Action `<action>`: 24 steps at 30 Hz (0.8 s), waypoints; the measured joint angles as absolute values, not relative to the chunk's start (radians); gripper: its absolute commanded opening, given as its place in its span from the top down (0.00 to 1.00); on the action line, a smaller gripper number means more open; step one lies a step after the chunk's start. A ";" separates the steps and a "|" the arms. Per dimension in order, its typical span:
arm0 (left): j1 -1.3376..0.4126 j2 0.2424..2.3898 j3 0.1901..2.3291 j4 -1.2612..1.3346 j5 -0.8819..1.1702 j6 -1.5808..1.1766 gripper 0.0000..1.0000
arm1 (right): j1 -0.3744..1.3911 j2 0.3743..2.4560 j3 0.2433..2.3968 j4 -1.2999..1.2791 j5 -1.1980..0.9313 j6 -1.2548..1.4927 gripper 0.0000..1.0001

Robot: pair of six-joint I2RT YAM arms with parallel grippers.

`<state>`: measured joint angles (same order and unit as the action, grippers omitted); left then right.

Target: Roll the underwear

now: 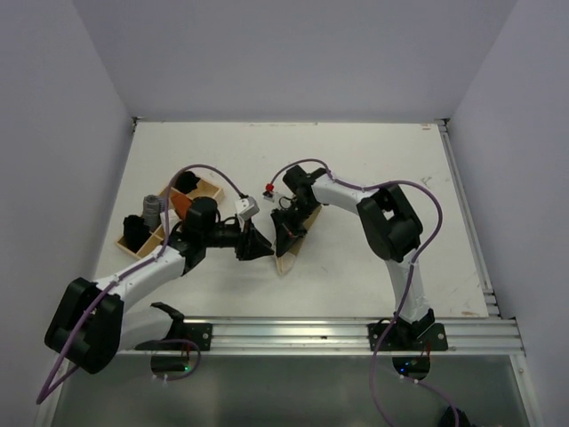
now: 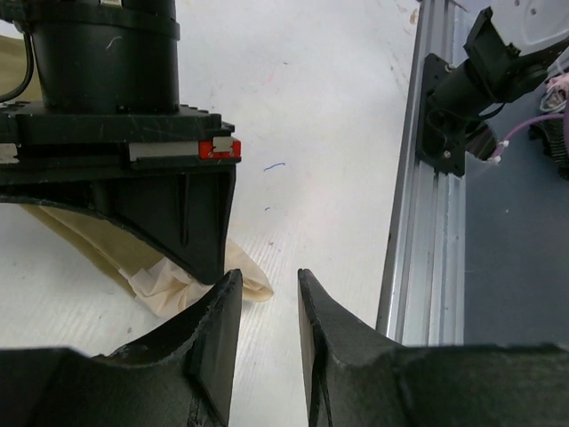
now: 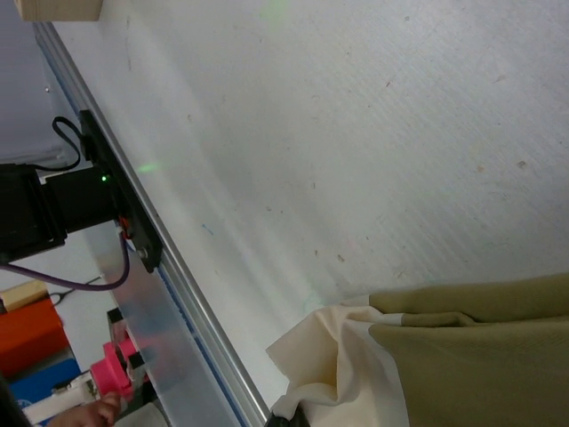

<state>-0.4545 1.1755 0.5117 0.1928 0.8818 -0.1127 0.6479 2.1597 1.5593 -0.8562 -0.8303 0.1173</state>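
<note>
Olive-khaki cloth with a paler cream side, the underwear (image 3: 480, 356) lies on the white desk (image 1: 373, 160) about midway between its left and right edges, closer to the near edge than to the far one; its cream end points toward the near edge. The right gripper (image 1: 286, 236) comes down onto it from above, jaws clenched on the fabric, which bunches up around the fingertips in the right wrist view. The left gripper (image 2: 267, 285) sits just beside it on the left, jaws released part way, with bare desk and a bit of the cream cloth showing in the gap; the right gripper's black body stands directly in front of these fingers and hides most of the garment from them, leaving a crumpled cream corner showing. Toward the left edge of the desk stands a wooden tray (image 1: 209, 189) with compartments holding an orange cloth (image 1: 182, 206), a grey object (image 1: 153, 209) and black items; the left arm's joint overlaps its right side. An aluminium rail (image 1: 311, 334) runs along the near edge.
</note>
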 measured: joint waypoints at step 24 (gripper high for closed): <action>-0.412 1.555 0.803 -0.382 1.051 0.741 0.61 | 0.624 2.152 1.464 -0.842 -0.918 0.086 1.00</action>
